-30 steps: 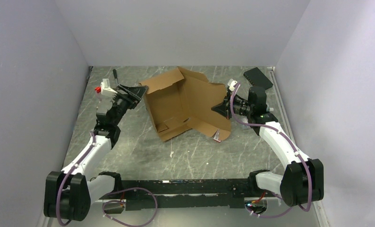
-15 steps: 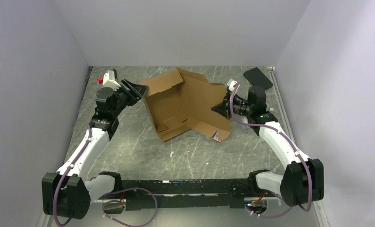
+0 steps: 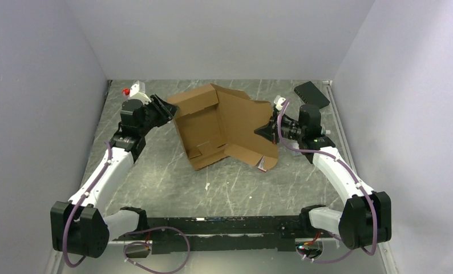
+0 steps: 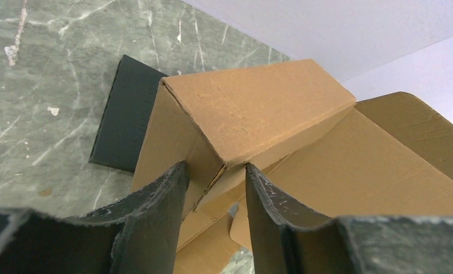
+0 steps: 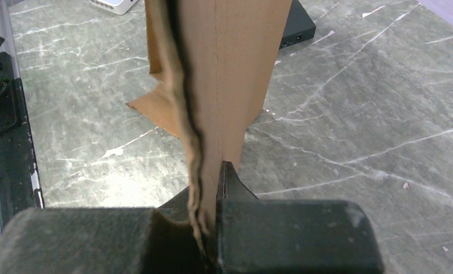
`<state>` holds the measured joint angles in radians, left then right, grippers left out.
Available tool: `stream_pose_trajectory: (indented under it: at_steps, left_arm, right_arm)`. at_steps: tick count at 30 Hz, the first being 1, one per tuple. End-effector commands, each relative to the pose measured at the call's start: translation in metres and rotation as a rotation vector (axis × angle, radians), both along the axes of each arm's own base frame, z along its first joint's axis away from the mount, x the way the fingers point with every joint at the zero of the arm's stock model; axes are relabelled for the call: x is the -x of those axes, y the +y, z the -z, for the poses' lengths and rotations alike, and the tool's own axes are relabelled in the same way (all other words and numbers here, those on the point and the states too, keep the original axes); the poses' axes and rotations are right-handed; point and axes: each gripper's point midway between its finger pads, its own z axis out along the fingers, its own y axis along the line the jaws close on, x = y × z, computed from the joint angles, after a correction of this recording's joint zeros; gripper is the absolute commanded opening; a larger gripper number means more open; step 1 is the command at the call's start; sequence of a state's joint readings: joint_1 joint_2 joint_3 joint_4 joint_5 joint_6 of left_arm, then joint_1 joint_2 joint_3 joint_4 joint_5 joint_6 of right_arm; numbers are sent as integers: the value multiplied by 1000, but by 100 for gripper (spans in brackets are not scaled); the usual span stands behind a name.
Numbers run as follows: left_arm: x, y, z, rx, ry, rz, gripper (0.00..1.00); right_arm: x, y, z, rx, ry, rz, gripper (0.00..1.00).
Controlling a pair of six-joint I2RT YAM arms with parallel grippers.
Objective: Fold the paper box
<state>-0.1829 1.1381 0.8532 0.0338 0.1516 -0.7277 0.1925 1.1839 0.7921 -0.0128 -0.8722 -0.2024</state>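
The paper box [image 3: 224, 123] is a large brown cardboard piece, half open, lying at the back middle of the table. My left gripper [image 3: 170, 109] is at its left back corner. In the left wrist view the two fingers of that gripper [image 4: 215, 165] stand apart astride the folded corner of the box [image 4: 258, 108], with a gap showing between them. My right gripper [image 3: 260, 130] is at the box's right side. In the right wrist view this gripper [image 5: 210, 171] is shut on a thin upright flap of the box [image 5: 235, 68].
A flat black box [image 3: 311, 94] lies at the back right corner. Grey walls close in the table on three sides. A white object [image 5: 113, 4] sits far off.
My left gripper has turned, its fingers staying at the box's left corner while they narrowed. The right arm has held still with the flap.
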Motion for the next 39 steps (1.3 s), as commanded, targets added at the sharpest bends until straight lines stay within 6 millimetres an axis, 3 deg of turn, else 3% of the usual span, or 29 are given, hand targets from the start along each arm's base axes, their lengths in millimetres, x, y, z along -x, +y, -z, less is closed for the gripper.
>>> stream_pose_trajectory:
  at_steps: [1, 21, 39]
  left_arm:
    - [-8, 3, -12, -78, -34, -9, 46]
    - [-21, 5, -15, -375, -246, 58, 48]
    - [-33, 12, 6, -431, -233, 25, 43]
  right_arm:
    - [3, 3, -1, 13, 6, -19, 0]
    - [5, 7, -1, 10, 12, -34, 0]
    - [6, 8, -1, 8, 14, -42, 0]
